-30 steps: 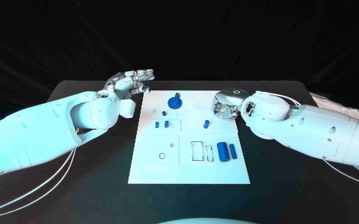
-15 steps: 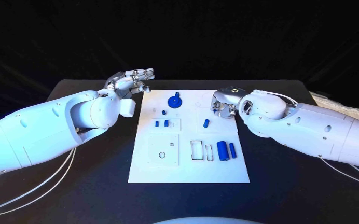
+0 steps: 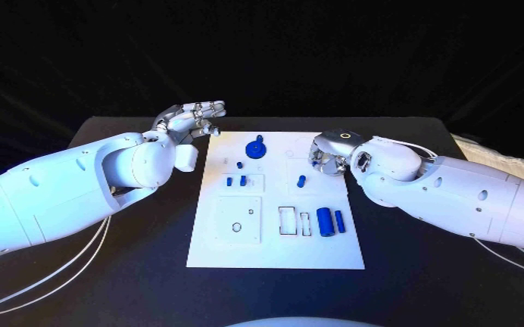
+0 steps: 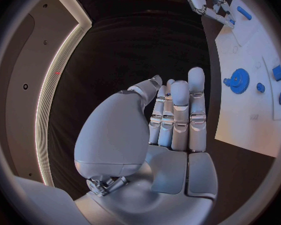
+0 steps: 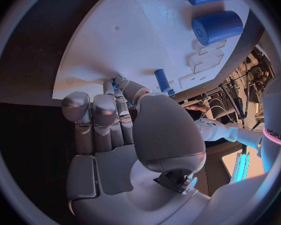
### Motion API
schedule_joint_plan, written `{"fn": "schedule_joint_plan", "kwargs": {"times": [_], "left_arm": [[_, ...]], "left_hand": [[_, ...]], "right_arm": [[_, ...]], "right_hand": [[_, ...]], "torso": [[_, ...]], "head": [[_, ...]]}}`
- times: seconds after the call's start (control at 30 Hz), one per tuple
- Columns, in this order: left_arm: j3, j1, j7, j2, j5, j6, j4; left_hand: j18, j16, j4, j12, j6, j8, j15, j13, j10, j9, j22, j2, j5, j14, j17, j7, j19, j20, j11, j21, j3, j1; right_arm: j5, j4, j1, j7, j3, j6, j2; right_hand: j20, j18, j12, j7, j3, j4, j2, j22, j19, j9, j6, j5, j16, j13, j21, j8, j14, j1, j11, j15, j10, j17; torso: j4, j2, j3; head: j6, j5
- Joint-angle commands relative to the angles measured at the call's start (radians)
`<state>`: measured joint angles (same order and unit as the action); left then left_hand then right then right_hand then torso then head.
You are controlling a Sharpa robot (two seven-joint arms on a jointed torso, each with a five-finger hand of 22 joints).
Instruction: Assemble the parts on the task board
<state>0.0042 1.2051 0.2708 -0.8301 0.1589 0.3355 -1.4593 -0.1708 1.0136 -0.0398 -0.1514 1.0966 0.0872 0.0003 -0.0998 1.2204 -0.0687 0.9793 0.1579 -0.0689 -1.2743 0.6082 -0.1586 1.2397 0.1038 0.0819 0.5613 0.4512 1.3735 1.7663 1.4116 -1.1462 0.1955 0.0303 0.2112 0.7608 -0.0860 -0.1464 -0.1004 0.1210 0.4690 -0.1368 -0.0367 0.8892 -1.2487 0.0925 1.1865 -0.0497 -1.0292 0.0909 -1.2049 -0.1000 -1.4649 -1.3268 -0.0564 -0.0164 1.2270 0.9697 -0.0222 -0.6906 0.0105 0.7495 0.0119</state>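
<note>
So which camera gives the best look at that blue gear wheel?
The left wrist view: the blue gear is large enough there to show its teeth and hub, unobstructed. The head view shows it small, at the task board's far end. The right wrist view looks at other blue parts.

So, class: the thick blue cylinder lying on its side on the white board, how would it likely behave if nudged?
The thick blue cylinder lies on its round side on the flat task board, so it would probably roll sideways. It looks like rigid, smooth plastic, so it may well slip in a loose grasp.
</note>
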Motion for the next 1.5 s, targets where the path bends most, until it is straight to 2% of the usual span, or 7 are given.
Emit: {"fn": "schedule_joint_plan", "kwargs": {"times": [0.03, 0.6, 0.8, 0.97, 1.13, 1.4, 1.5], "left_arm": [[0.001, 0.000, 0.002, 0.000, -0.005, -0.020, 0.000], [0.000, -0.001, 0.002, 0.003, -0.005, -0.026, 0.004], [0.000, -0.002, 0.001, 0.004, -0.005, -0.028, 0.003], [0.000, -0.003, 0.000, 0.007, -0.005, -0.031, -0.001], [0.000, -0.003, 0.000, 0.009, -0.005, -0.032, -0.009], [0.000, -0.004, -0.002, 0.011, -0.005, -0.032, -0.023], [0.000, -0.004, -0.002, 0.012, -0.005, -0.032, -0.027]], "left_hand": [[-0.012, -0.004, 0.001, -0.004, -0.004, 0.001, 0.000, -0.002, -0.004, 0.001, -0.002, -0.006, -0.001, 0.007, -0.002, 0.000, -0.008, -0.002, 0.000, -0.004, -0.004, -0.004], [-0.012, -0.005, 0.002, -0.005, -0.004, 0.001, 0.000, -0.002, -0.005, 0.001, -0.004, -0.006, -0.001, 0.008, -0.003, -0.001, -0.007, -0.002, 0.000, -0.006, -0.005, -0.003], [-0.012, -0.005, 0.002, -0.005, -0.004, 0.001, 0.000, -0.002, -0.005, 0.001, -0.004, -0.006, -0.001, 0.008, -0.003, -0.001, -0.007, -0.002, 0.000, -0.006, -0.005, -0.003], [-0.012, -0.005, 0.002, -0.005, -0.004, 0.001, 0.000, -0.002, -0.005, 0.001, -0.004, -0.006, -0.001, 0.008, -0.003, -0.001, -0.007, -0.002, 0.000, -0.006, -0.005, -0.003], [-0.012, -0.005, 0.002, -0.006, -0.005, 0.001, 0.000, -0.002, -0.006, 0.001, -0.005, -0.006, -0.001, 0.008, -0.004, -0.001, -0.007, -0.002, 0.001, -0.007, -0.006, -0.003], [-0.012, -0.005, 0.002, -0.006, -0.005, 0.001, 0.000, -0.002, -0.006, 0.001, -0.005, -0.006, -0.001, 0.008, -0.004, -0.001, -0.007, -0.002, 0.001, -0.007, -0.006, -0.003], [-0.012, -0.005, 0.002, -0.006, -0.005, 0.001, 0.000, -0.002, -0.006, 0.001, -0.005, -0.006, -0.001, 0.008, -0.004, -0.001, -0.007, -0.002, 0.001, -0.007, -0.006, -0.003]], "right_arm": [[-0.008, 0.020, -0.001, 0.008, -0.004, 0.052, 0.015], [-0.137, 0.128, -0.016, -0.013, -0.020, 0.123, 0.073], [-0.163, 0.194, -0.014, -0.025, -0.021, 0.126, 0.070], [-0.157, 0.254, -0.001, -0.041, -0.020, 0.116, 0.034], [-0.124, 0.277, 0.024, -0.053, -0.017, 0.092, -0.010], [-0.091, 0.249, 0.074, -0.070, -0.008, 0.042, -0.081], [-0.082, 0.231, 0.087, -0.072, -0.006, 0.026, -0.101]], "right_hand": [[0.002, 0.017, -0.006, 0.000, 0.002, -0.006, 0.006, 0.001, -0.007, 0.002, 0.006, -0.001, -0.003, 0.000, -0.003, -0.002, -0.031, -0.001, 0.000, -0.008, 0.010, 0.001], [0.003, 0.018, -0.004, 0.000, 0.004, -0.008, 0.007, 0.011, -0.012, 0.002, 0.004, -0.001, -0.013, -0.001, -0.010, -0.001, -0.033, -0.003, 0.000, -0.010, 0.010, 0.009], [0.004, 0.019, -0.003, 0.001, 0.005, -0.008, 0.008, 0.014, -0.014, 0.002, 0.004, -0.002, -0.019, -0.002, -0.012, -0.001, -0.034, -0.004, 0.000, -0.010, 0.010, 0.015], [0.005, 0.019, -0.002, 0.002, 0.007, -0.009, 0.010, 0.015, -0.015, 0.002, 0.003, -0.002, -0.020, -0.003, -0.014, 0.000, -0.034, -0.005, 0.000, -0.009, 0.010, 0.015], [0.005, 0.019, -0.001, 0.002, 0.008, -0.010, 0.011, 0.016, -0.015, 0.002, 0.002, -0.002, -0.023, -0.003, -0.015, 0.001, -0.034, -0.006, -0.001, -0.009, 0.009, 0.017], [0.006, 0.019, 0.001, 0.003, 0.009, -0.010, 0.012, 0.018, -0.016, 0.002, 0.001, -0.003, -0.026, -0.004, -0.017, 0.002, -0.035, -0.006, -0.002, -0.009, 0.008, 0.020], [0.006, 0.020, 0.002, 0.003, 0.010, -0.010, 0.012, 0.020, -0.017, 0.002, 0.000, -0.003, -0.028, -0.005, -0.018, 0.002, -0.035, -0.007, -0.002, -0.009, 0.008, 0.020]], "torso": [[0.0006, 0.000, 0.0006], [0.0001, 0.000, -0.0001], [0.0006, -0.001, -0.0005], [0.0000, 0.000, 0.0015], [-0.0008, 0.000, 0.0039], [-0.0001, -0.002, 0.0025], [-0.0010, -0.001, 0.0025]], "head": [[-0.002, 0.001], [-0.003, -0.001], [-0.002, -0.013], [0.003, -0.029], [0.010, -0.045], [0.018, -0.066], [0.021, -0.066]]}}
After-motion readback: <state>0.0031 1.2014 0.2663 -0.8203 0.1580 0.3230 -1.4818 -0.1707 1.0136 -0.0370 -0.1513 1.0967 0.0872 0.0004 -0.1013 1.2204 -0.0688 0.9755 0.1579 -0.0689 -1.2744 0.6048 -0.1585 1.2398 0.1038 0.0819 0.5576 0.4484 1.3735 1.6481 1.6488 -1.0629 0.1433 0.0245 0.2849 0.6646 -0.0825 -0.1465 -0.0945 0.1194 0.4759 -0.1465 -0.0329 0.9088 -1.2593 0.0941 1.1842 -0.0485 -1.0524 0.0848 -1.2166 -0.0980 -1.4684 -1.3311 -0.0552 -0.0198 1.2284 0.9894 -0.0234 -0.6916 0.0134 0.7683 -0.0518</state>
